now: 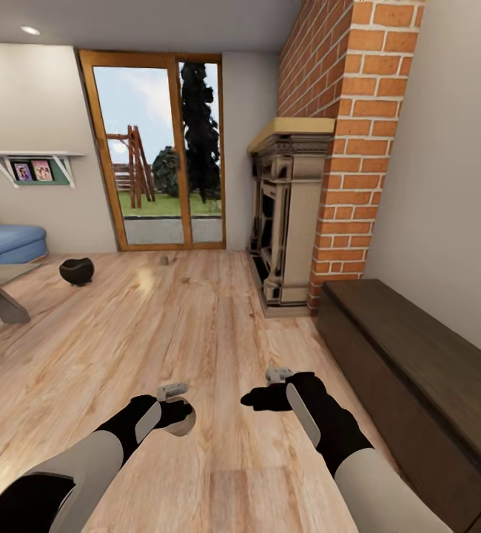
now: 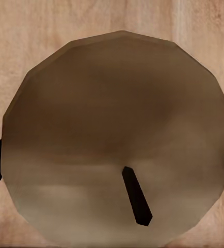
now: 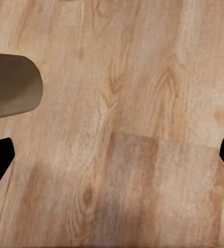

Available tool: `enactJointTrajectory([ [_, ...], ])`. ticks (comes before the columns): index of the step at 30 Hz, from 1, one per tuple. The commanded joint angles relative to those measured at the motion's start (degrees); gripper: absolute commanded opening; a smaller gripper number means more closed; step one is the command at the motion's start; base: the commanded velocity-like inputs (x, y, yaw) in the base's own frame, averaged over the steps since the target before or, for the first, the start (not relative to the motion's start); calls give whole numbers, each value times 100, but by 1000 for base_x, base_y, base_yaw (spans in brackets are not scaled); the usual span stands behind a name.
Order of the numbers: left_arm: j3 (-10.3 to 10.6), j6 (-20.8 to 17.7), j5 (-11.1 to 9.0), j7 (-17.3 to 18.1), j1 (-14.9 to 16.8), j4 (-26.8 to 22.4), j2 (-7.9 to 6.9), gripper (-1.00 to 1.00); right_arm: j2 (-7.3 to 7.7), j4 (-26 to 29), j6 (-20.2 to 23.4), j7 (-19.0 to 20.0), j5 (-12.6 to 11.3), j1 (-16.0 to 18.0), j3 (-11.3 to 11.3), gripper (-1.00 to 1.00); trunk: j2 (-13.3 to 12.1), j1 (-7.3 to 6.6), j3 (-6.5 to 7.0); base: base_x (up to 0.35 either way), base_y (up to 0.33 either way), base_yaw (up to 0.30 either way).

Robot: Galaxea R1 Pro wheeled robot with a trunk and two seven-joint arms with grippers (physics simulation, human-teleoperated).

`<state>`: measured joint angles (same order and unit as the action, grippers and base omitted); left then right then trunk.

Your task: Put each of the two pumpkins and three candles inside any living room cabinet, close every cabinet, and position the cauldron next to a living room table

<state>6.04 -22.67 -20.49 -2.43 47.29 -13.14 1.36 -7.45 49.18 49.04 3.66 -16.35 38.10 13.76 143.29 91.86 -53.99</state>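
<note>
Brown and stubby, 1 candle (image 2: 117,139) sits clenched in the left gripper (image 1: 175,409), carried low for the closed dark cabinet (image 1: 418,370) alongside, while the right gripper (image 1: 264,396) hangs spread and empty, and the cauldron (image 1: 76,271) waits near the table (image 1: 0,280).

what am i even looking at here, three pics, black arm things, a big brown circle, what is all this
It's a simulated two-armed robot in a living room. The big picture comes from its head camera, looking down over both arms. The other two come from cameras near each wrist, looking along the fingers.

The brown circle is a candle seen end-on with its dark wick, held in the left gripper. The right gripper is open and empty over the wooden floor.

Further off: a low dark cabinet on the right, closed, a black cauldron on the floor, and the corner of a grey table.
</note>
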Motion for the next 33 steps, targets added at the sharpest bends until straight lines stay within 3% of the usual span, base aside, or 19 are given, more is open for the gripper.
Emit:
enactJointTrajectory([
  [1,47,-27,-43,-24,0,-14,-4,-100,-2,-15,22,38,44,4,-13,100,3,-3,-6,-175,258,-206],
  [16,47,-27,-37,-29,0,-14,-4,-100,-2,-167,12,38,36,4,-59,100,3,-3,-19,-126,304,-271],
  [24,47,-27,-34,-29,0,-14,3,-100,-1,-164,9,38,24,4,-54,100,3,-3,-55,184,289,-254],
  [33,47,-27,-34,-29,0,-14,11,-100,-2,-163,-305,46,26,4,-9,100,3,-3,-53,240,267,-78],
])
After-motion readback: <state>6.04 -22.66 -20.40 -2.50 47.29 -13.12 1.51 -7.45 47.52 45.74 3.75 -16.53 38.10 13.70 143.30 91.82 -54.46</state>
